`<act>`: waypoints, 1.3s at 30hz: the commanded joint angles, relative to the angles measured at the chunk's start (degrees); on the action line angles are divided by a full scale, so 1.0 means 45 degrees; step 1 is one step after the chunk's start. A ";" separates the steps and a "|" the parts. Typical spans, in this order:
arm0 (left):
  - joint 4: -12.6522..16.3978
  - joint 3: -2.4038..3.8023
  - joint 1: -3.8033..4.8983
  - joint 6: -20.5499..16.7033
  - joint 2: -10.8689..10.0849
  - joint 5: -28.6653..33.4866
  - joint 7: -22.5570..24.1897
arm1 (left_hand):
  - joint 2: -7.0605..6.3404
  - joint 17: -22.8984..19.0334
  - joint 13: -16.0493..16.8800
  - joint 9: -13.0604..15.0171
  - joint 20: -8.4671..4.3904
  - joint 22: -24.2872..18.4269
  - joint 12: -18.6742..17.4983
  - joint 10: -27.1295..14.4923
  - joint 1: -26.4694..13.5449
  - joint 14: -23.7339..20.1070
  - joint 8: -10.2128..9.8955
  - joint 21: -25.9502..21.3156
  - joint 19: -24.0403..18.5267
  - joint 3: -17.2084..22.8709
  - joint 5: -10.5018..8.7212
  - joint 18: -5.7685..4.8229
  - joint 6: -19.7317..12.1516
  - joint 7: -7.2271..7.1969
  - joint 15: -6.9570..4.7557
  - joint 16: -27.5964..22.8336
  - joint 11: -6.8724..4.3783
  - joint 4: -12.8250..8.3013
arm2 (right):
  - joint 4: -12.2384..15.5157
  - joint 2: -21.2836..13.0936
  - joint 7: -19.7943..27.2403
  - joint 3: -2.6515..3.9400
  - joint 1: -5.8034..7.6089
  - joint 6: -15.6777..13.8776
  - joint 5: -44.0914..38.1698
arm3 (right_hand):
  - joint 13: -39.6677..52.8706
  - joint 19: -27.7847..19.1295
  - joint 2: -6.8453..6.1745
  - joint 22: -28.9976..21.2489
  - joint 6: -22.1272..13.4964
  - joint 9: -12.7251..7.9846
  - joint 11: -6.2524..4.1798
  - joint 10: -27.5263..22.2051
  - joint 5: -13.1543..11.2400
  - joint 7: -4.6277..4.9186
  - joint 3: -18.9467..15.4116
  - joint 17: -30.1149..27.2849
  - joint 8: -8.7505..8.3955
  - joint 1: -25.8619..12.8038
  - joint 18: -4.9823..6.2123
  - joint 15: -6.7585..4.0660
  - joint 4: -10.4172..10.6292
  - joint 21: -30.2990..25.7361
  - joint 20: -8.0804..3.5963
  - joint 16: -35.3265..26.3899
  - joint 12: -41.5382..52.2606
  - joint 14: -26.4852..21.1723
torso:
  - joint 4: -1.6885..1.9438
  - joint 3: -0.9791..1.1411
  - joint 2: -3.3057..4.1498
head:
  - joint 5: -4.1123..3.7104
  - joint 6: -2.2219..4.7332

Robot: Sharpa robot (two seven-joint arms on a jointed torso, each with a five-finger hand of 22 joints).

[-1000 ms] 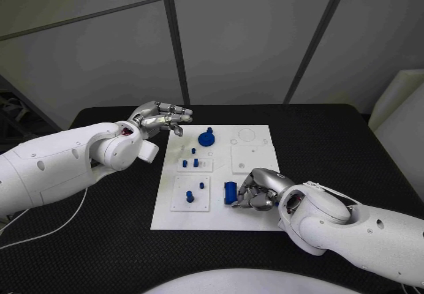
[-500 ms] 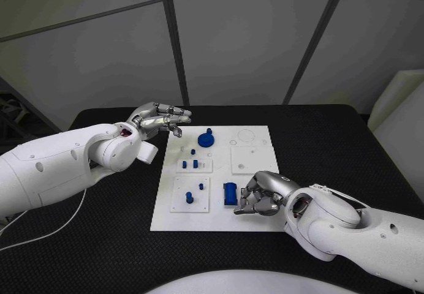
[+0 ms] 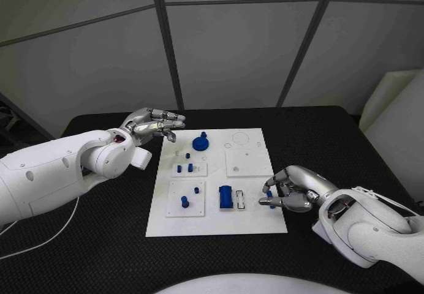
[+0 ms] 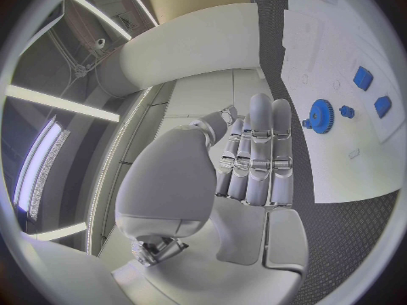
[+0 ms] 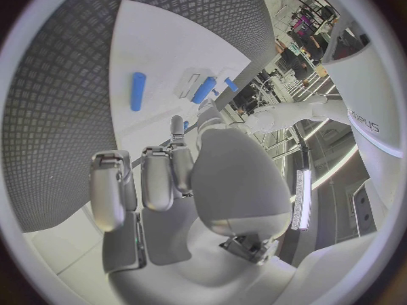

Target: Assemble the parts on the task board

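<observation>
On the black bench (image 3: 106, 245) lies the white task board (image 3: 256, 214), long side running away from the robot, with small blue parts scattered across its raised panels. Near the far end sits a blue gear (image 3: 201, 144) with a knob on top; in the left wrist view it shows as a toothed disc (image 4: 321, 116). Closer in, two short blue pegs (image 3: 184, 168) stand side by side on a small panel, and below them a blue peg (image 3: 185, 201) and a smaller stub (image 3: 196, 189) stand on another panel. A blue rectangular block (image 3: 226, 197) lies flat near the middle of the board, just beside an open slot (image 3: 240, 198). The right robot hand (image 3: 294, 190) hovers over the board's right edge, fingers curled inward — a small blue part (image 3: 269, 197) shows at its fingertips, though I cannot tell whether it is pinched or only lying beneath them. In the right wrist view a blue cylinder (image 5: 138, 91) lies flat on the board ahead of the fingers (image 5: 158, 178). The left robot hand (image 3: 154, 124) is held just off the board's far left corner over the bench, fingers loosely curled and apart — holding nothing.
</observation>
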 commanded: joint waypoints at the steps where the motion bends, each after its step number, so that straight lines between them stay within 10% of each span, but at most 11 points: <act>1: 0.0075 0.0002 0.0001 0.0015 -0.0001 0.0045 0.0094 | 0.0054 -0.0016 0.0020 -0.0016 0.0015 -0.0018 -0.0073 -0.0080 -0.0017 -0.0008 -0.0080 -0.0062 -0.0014 -0.0049 -0.0021 -0.0139 -0.0078 -0.0009 -0.0011 -0.0057 0.0016 -0.0004 | -0.0141 -0.0228 -0.0334 0.0014 0.0017 -0.0348 -0.0424 | 0.1295 0.1342 0.0179 0.3355 0.0002 -0.0213 0.0098 0.0428 0.0041 0.0009 0.0016 -0.0033 -0.0025 -0.0031 -0.0093 0.0116 0.0048 0.0041 0.0136 -0.0089 -0.0075 0.0627 | -0.0045 -0.0007 -0.0030 | -0.0239 0.0035; 16: 0.0174 -0.0009 -0.0070 0.0060 -0.0027 0.0045 0.0111 | 0.0054 -0.0016 0.0022 -0.0014 0.0012 -0.0023 -0.0071 -0.0077 -0.0006 -0.0002 -0.0079 -0.0072 -0.0005 -0.0048 -0.0018 -0.0138 -0.0073 -0.0009 -0.0014 -0.0067 0.0015 -0.0015 | -0.0888 0.0206 -0.1797 0.0007 -0.0009 0.0629 -0.2448 | 0.1254 0.1342 0.0038 0.3355 0.0695 -0.0727 0.0012 0.0391 0.0126 -0.0117 -0.0151 -0.0238 0.0112 -0.0456 -0.0093 0.0069 0.0180 0.0041 0.0149 -0.0247 -0.0218 0.0591 | 0.0004 -0.0005 -0.0005 | -0.0582 0.0084; 39: 0.0199 -0.0009 -0.0079 0.0068 -0.0106 0.0045 0.0089 | 0.0054 -0.0016 0.0022 -0.0014 0.0012 -0.0023 -0.0071 -0.0077 -0.0006 -0.0002 -0.0079 -0.0072 -0.0005 -0.0048 -0.0018 -0.0138 -0.0073 -0.0009 -0.0014 -0.0067 0.0015 -0.0015 | -0.1359 0.1054 -0.2936 -0.0009 -0.0201 0.1925 -0.3544 | 0.1323 0.1342 0.0071 0.3355 0.1141 -0.0792 -0.0086 0.0431 0.0161 -0.0237 -0.0083 -0.0087 0.0176 -0.0566 -0.0093 -0.0006 0.0159 0.0041 0.0081 -0.0151 -0.0114 0.0633 | -0.0011 0.0020 0.0005 | -0.0444 -0.0116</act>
